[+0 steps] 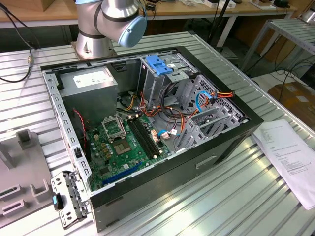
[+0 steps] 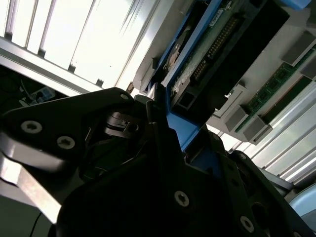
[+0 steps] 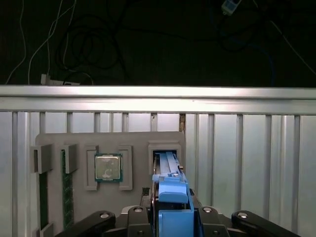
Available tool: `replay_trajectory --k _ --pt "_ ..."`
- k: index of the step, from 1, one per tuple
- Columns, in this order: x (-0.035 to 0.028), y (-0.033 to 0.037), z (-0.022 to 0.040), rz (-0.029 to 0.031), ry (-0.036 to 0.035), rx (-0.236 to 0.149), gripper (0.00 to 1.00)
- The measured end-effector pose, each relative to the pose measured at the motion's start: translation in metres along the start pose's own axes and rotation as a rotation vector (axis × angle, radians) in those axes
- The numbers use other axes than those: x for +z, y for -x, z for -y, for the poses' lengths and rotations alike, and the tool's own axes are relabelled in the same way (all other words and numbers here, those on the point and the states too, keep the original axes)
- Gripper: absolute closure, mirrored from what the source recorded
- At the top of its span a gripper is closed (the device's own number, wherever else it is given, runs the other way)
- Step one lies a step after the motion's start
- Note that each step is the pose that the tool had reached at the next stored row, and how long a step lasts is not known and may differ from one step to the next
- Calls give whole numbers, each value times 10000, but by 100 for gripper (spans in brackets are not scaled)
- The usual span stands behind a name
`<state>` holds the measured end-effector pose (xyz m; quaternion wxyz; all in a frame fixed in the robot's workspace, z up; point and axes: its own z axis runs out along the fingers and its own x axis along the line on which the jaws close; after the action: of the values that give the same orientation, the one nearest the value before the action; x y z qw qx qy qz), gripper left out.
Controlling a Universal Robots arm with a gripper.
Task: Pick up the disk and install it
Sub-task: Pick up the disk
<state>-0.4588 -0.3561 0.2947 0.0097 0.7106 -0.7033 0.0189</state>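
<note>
Both wrist views show you the jaws closed on the disk (image 3: 171, 192) (image 2: 210, 47), pinching its blue rail. You have it standing on edge, its far end at a slot in the grey tray (image 3: 133, 140), beside a processor chip (image 3: 108, 168), on the slatted counter (image 3: 247, 158).

no text, number or sign readable in any view.

- white rectangular label (image 1: 92, 78) on grey metal power supply box (image 1: 88, 96): print seen, too small to be read.
- white printed paper sheet (image 1: 290, 155) laid on slatted metal table (image 1: 236, 196), exterior view's right: lines of text seen, none made out.
- small white sticker (image 2: 217, 18) on circuit-board side of blue-framed silver disk (image 2: 207, 49), second wrist view: characters not made out.
- square silver processor chip (image 3: 108, 167) set in grey plastic tray (image 3: 133, 140), first wrist view: surface markings not legible.
</note>
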Motion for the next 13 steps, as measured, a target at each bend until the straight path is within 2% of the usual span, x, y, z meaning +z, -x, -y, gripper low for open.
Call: replay_trajectory --k 3,5,6,7,9,10,11,13 --pt "-92 -4 1 -2 5 0 63" --pt "-216 -9 3 -2 4 -1 63" --pt "-350 -14 4 -3 6 -1 63" --pt "-424 -17 5 -3 5 -1 63" --pt "-496 -20 6 -3 6 -1 63" --pt "-570 -23 7 -3 6 0 63" --pt "-619 -25 7 -2 5 0 63" --pt "-684 -28 8 -3 6 -1 63"
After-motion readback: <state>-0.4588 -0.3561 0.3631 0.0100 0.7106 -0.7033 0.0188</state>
